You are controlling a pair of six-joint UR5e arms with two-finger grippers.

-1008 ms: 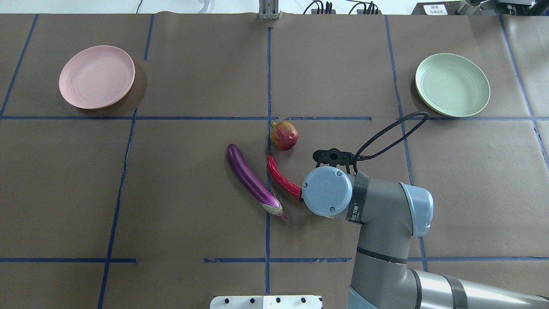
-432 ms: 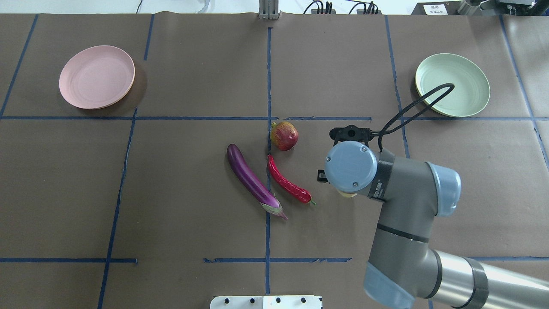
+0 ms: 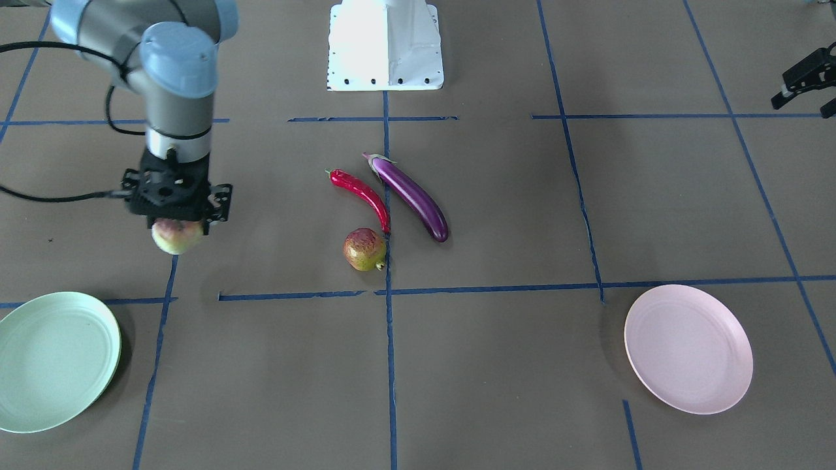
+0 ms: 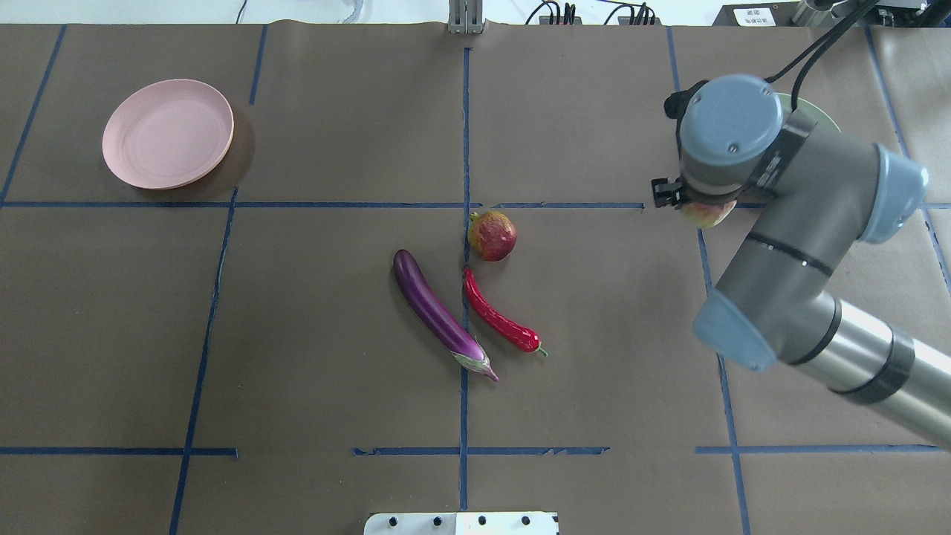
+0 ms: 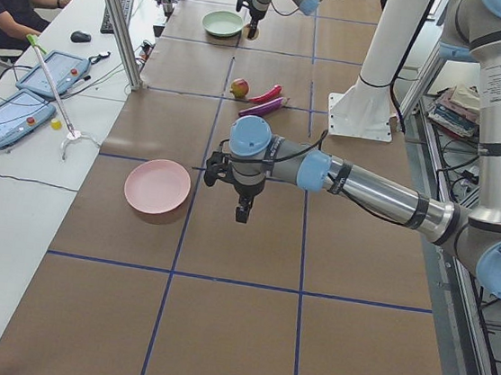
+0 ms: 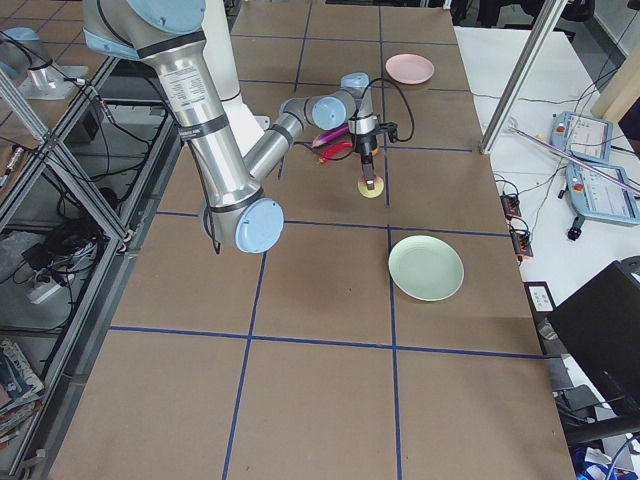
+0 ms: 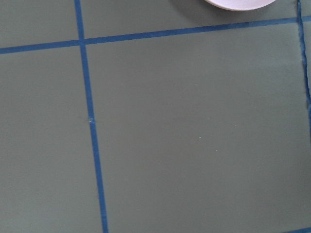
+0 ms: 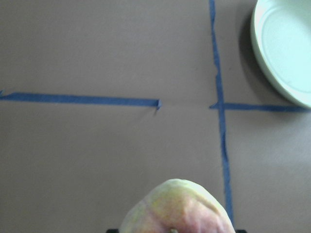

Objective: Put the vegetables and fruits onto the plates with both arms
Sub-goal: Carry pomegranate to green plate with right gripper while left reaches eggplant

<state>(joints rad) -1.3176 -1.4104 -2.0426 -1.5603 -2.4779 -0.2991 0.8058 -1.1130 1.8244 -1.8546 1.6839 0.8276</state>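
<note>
R gripper (image 3: 176,222) points down at a tilt w/ both fingers clamped on the peach (image 3: 175,239). The fruit's lower half sticks out under the jaws and is clear of the paper-covered table (image 3: 496,365). It hangs to the robot's right of the pomegranate (image 3: 364,249), between it and the mint-green plate (image 3: 52,362). It is not over the plate, whose rim only shows in the upper right corner of the R wrist cam.

Pomegranate lies at table centre, beside the blue tape cross. The red chili (image 3: 360,192) runs from just beside the pomegranate back toward the robot, tip about touching it. The purple eggplant (image 3: 415,196) lies alongside the chili on its robot-left side, near but apart, stem cap toward the robot.

Pink plate (image 3: 688,349) sits well apart from the pomegranate, to the robot's left and on the far side.

L gripper (image 5: 242,212) hangs above bare paper near the pink plate, farther from the pomegranate than the plate. Can't tell if its jaws are apart or together.
</note>
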